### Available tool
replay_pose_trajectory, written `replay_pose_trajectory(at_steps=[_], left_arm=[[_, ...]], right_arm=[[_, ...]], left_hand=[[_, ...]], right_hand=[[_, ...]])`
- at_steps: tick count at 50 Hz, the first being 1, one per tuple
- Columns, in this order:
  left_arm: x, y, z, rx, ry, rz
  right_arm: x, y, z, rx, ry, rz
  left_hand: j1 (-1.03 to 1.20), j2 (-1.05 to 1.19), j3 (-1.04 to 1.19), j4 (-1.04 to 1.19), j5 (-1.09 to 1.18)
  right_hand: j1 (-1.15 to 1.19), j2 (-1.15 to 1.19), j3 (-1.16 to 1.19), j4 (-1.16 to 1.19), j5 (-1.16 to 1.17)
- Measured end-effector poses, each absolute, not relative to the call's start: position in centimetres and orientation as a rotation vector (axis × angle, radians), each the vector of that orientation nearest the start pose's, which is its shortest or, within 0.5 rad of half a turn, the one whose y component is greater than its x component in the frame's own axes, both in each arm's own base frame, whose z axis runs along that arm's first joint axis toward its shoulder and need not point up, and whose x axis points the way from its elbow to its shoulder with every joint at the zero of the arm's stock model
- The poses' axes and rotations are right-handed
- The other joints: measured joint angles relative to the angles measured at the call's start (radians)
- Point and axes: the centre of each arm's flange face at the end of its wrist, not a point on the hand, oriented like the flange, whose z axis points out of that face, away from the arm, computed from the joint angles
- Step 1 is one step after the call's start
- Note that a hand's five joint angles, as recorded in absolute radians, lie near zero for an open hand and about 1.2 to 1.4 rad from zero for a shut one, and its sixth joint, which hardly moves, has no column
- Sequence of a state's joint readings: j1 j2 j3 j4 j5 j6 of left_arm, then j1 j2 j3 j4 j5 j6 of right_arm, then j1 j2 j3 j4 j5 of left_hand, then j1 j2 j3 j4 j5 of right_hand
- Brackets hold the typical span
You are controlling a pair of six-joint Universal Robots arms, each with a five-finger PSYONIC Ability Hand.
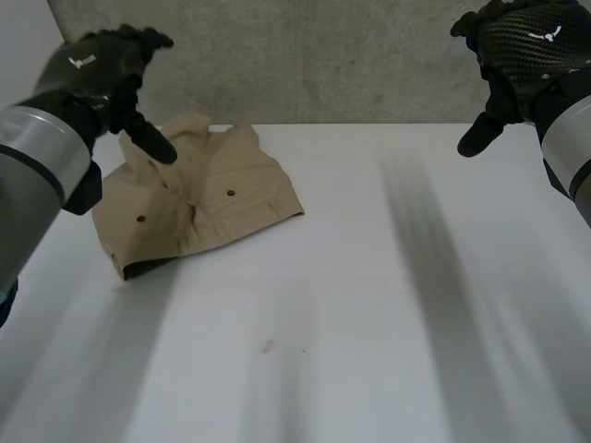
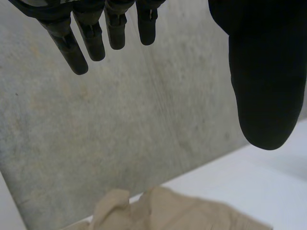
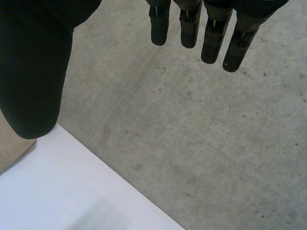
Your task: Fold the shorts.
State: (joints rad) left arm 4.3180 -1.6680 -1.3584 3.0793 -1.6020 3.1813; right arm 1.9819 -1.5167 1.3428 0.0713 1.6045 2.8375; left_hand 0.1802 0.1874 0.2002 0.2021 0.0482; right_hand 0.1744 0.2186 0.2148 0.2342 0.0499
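Tan shorts lie rumpled at the far left of the white table, waistband toward the near left, two dark buttons showing. My left hand hovers raised above the shorts' left part, open, holding nothing. In the left wrist view its straight fingers and thumb spread over the wall, with the shorts below the palm. My right hand hangs raised at the far right, open and empty, well away from the shorts. Its fingers are straight; a shorts corner peeks beside its thumb.
A grey concrete wall runs along the table's far edge. The white tabletop stretches wide to the right of and in front of the shorts.
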Motion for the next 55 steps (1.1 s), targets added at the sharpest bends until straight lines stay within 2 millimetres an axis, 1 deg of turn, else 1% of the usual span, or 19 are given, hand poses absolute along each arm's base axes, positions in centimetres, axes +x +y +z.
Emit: replay_pose_trajectory(at_steps=[7, 8, 9, 10, 15, 16, 18, 19, 20, 24, 28, 29, 33, 47, 48, 49, 50, 53, 55], left_arm=[[-24.6, -28.0, 30.0, 0.663, 2.238, -2.196], [-24.3, -28.7, 28.7, 0.717, 2.219, -2.113], [-24.3, -28.7, 28.7, 0.717, 2.219, -2.113], [-23.8, -29.4, 27.4, 0.752, 2.212, -2.036], [-22.4, -30.8, 24.6, 0.772, 2.24, -1.888], [-21.6, -31.4, 23.5, 0.761, 2.264, -1.832], [-21.4, -31.6, 23.1, 0.757, 2.273, -1.814], [-20.7, -32.0, 22.2, 0.741, 2.295, -1.771], [-20.2, -32.3, 21.6, 0.729, 2.311, -1.744], [-19.0, -32.9, 20.2, 0.692, 2.35, -1.678], [-18.4, -33.3, 18.9, 0.677, 2.381, -1.634], [-18.1, -33.6, 18.0, 0.668, 2.399, -1.608], [-17.5, -34.2, 16.3, 0.653, 2.427, -1.565], [-17.0, -36.3, 13.6, 0.632, 2.423, -1.57], [-17.0, -36.6, 13.4, 0.627, 2.418, -1.579], [-17.0, -36.6, 13.4, 0.627, 2.418, -1.579], [-17.0, -36.9, 13.4, 0.619, 2.409, -1.595], [-17.0, -37.2, 13.5, 0.604, 2.381, -1.638], [-17.0, -37.3, 13.8, 0.594, 2.356, -1.671]], right_arm=[[24.7, -24.6, 34.9, -0.742, 1.981, -2.286], [24.7, -24.6, 34.5, -0.753, 1.992, -2.278], [24.7, -24.6, 34.5, -0.753, 1.992, -2.278], [24.7, -24.6, 33.7, -0.775, 2.018, -2.258], [24.7, -24.4, 31.9, -0.828, 2.068, -2.198], [24.7, -24.2, 30.6, -0.867, 2.093, -2.148], [24.7, -24.2, 30.3, -0.878, 2.098, -2.134], [24.7, -24.1, 29.9, -0.89, 2.103, -2.116], [24.8, -23.8, 28.9, -0.925, 2.111, -2.065], [25.0, -23.0, 27.0, -0.987, 2.105, -1.972], [25.1, -22.8, 26.1, -1.005, 2.096, -1.947], [25.1, -22.8, 25.7, -1.009, 2.092, -1.943], [25.2, -22.7, 24.7, -1.017, 2.086, -1.937], [25.2, -22.8, 23.0, -1.027, 2.125, -1.893], [25.2, -22.8, 22.9, -1.027, 2.13, -1.89], [25.2, -22.8, 22.9, -1.027, 2.13, -1.89], [25.1, -22.8, 22.9, -1.027, 2.132, -1.89], [25.1, -22.8, 22.8, -1.027, 2.133, -1.889], [25.1, -22.8, 22.8, -1.027, 2.133, -1.889]], left_hand=[[0.0, 0.0, 0.0, 0.0, 0.0], [0.0, 0.0, 0.0, 0.0, 0.0], [0.0, 0.0, 0.0, 0.0, 0.0], [0.004, 0.002, 0.0, 0.0, 0.0], [0.004, 0.002, 0.0, 0.0, 0.0], [0.004, 0.002, 0.0, 0.0, 0.0], [0.004, 0.002, 0.0, 0.0, 0.0], [0.004, 0.002, 0.0, 0.0, 0.0], [0.004, 0.002, 0.0, 0.0, 0.0], [0.004, 0.002, 0.0, 0.0, 0.0], [0.004, 0.002, 0.002, 0.001, 0.0], [0.004, 0.002, 0.002, 0.001, 0.0], [0.048, 0.038, 0.022, 0.015, 0.004], [0.122, 0.116, 0.102, 0.102, 0.081], [0.408, 0.359, 0.345, 0.345, 0.322], [0.408, 0.359, 0.345, 0.345, 0.322], [0.764, 0.74, 0.709, 0.71, 0.665], [0.815, 0.955, 0.936, 0.942, 0.86], [0.815, 0.998, 0.978, 0.984, 0.891]], right_hand=[[0.0, 0.0, 0.0, 0.0, 0.0], [0.0, 0.0, 0.0, 0.0, 0.0], [0.0, 0.0, 0.0, 0.0, 0.0], [0.0, 0.0, 0.0, 0.0, 0.0], [0.0, 0.0, 0.0, 0.0, 0.0], [0.0, 0.0, 0.0, 0.0, 0.0], [0.0, 0.0, 0.0, 0.0, 0.0], [0.0, 0.0, 0.0, 0.0, 0.0], [0.0, 0.0, 0.0, 0.0, 0.0], [0.0, 0.0, 0.0, 0.0, 0.0], [0.0, 0.0, 0.0, 0.0, 0.0], [0.0, 0.0, 0.0, 0.0, 0.0], [0.0, 0.0, 0.0, 0.0, 0.0], [0.0, 0.0, 0.0, 0.0, 0.0], [0.0, 0.0, 0.0, 0.0, 0.0], [0.0, 0.0, 0.0, 0.0, 0.0], [0.0, 0.0, 0.0, 0.0, 0.0], [0.0, 0.0, 0.0, 0.0, 0.0], [0.0, 0.0, 0.0, 0.0, 0.0]])
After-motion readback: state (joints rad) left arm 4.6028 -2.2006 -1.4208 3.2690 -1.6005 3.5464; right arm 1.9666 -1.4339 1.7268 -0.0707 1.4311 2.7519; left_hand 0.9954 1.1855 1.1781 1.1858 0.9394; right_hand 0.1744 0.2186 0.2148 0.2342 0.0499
